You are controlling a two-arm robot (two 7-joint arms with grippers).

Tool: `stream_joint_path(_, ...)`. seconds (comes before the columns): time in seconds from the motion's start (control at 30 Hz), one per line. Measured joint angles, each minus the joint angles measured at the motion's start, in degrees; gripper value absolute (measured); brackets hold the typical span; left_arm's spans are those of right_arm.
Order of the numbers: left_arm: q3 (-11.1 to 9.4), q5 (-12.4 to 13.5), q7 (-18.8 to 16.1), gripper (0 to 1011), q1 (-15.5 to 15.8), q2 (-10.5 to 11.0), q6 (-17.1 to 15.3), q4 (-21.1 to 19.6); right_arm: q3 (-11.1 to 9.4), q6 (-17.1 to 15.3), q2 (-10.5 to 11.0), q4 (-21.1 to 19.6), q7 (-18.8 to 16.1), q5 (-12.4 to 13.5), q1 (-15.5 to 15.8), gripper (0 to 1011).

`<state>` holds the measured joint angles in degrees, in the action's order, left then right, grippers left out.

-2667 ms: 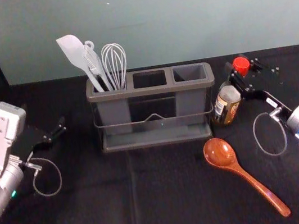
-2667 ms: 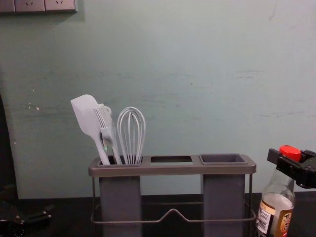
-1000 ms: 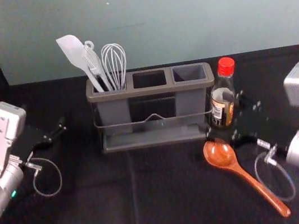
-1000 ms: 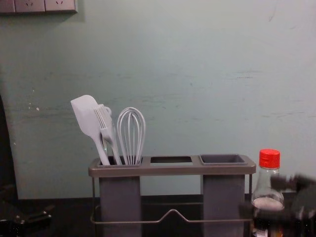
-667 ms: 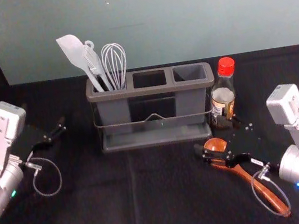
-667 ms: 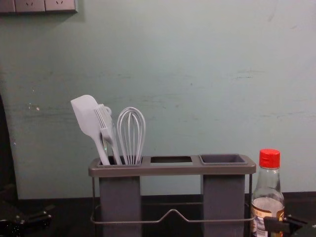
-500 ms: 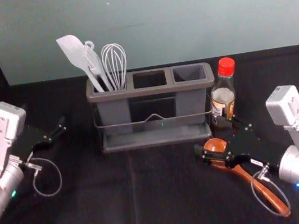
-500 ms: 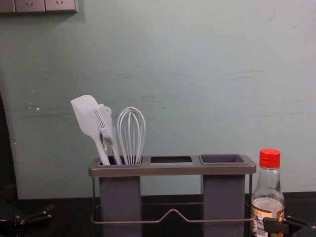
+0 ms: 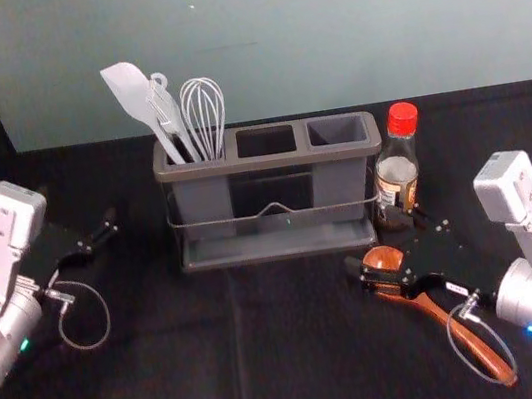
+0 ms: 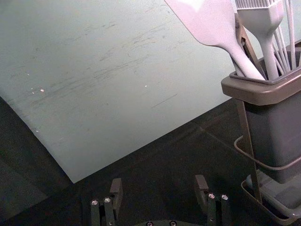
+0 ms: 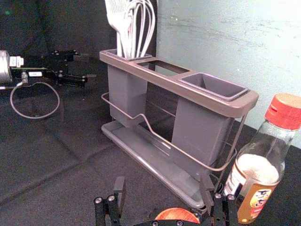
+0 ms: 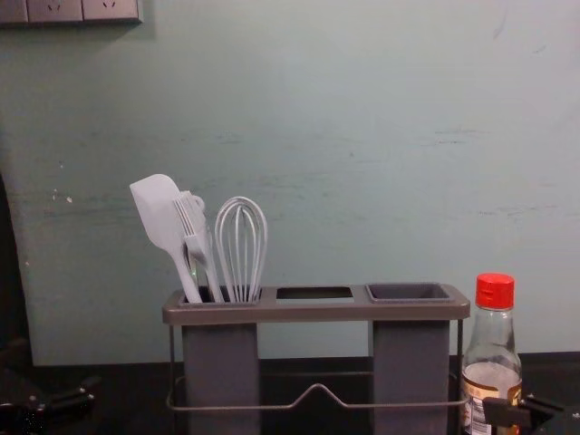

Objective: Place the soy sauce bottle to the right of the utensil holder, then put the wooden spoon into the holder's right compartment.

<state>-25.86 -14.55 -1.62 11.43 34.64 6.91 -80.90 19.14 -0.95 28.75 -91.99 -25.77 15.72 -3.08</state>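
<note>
The soy sauce bottle (image 9: 397, 174) stands upright beside the right end of the utensil holder (image 9: 267, 161). On the cloth in front of them lies the wooden spoon (image 9: 477, 348), bowl toward the holder, handle slanting to the front right. My right gripper (image 9: 374, 241) is open over the spoon's bowl, partly covering it. In the right wrist view, nothing is between the tips of the right gripper (image 11: 162, 186); the bowl (image 11: 178, 215) shows beyond its base. My left gripper (image 9: 78, 206) is parked at the left, and in its wrist view the left gripper (image 10: 158, 183) stands open.
The holder's left compartment holds a white spatula (image 9: 137, 98), a brush and a whisk (image 9: 204, 113). Its middle and right (image 9: 337, 130) compartments are unoccupied. A pale wall (image 9: 320, 29) rises behind the black cloth (image 9: 173, 376).
My right gripper has let go of the bottle and moved toward the front left, down to the spoon's bowl. The bottle, tilted before, now stands upright. The left arm has stayed put.
</note>
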Motion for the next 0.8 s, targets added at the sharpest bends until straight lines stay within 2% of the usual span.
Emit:
stream_joint_path(0.3, 0.0, 0.0, 0.0, 1005, 0.0, 0.0, 0.0, 0.0, 0.0, -0.1, 0.0, -0.1, 0.0, 0.0, 0.0, 1003)
stream_joint_path(0.4, 0.0, 0.0, 0.0, 1005, 0.0, 0.0, 0.0, 0.0, 0.3, -1.7, 0.2, -0.2, 0.1, -0.2, -0.2, 1002)
stream_joint_path(0.63, 0.0, 0.0, 0.0, 1005, 0.0, 0.0, 0.0, 0.0, 0.6, -9.0, 1.2, -3.3, 1.7, -0.9, -0.2, 1002)
stream_joint_path(0.67, 0.0, 0.0, 0.0, 1005, 0.0, 0.0, 0.0, 0.0, 0.6, -11.7, 1.4, -4.3, 2.3, -0.9, -0.2, 1002)
stream_joint_path(0.73, 0.0, 0.0, 0.0, 1005, 0.0, 0.0, 0.0, 0.0, 0.6, -14.4, 1.4, -5.4, 2.9, -0.9, -0.2, 1002)
stream_joint_path(0.8, 0.0, 0.0, 0.0, 1005, 0.0, 0.0, 0.0, 0.0, 0.4, -18.7, 1.4, -6.7, 4.0, -0.8, -0.2, 1002)
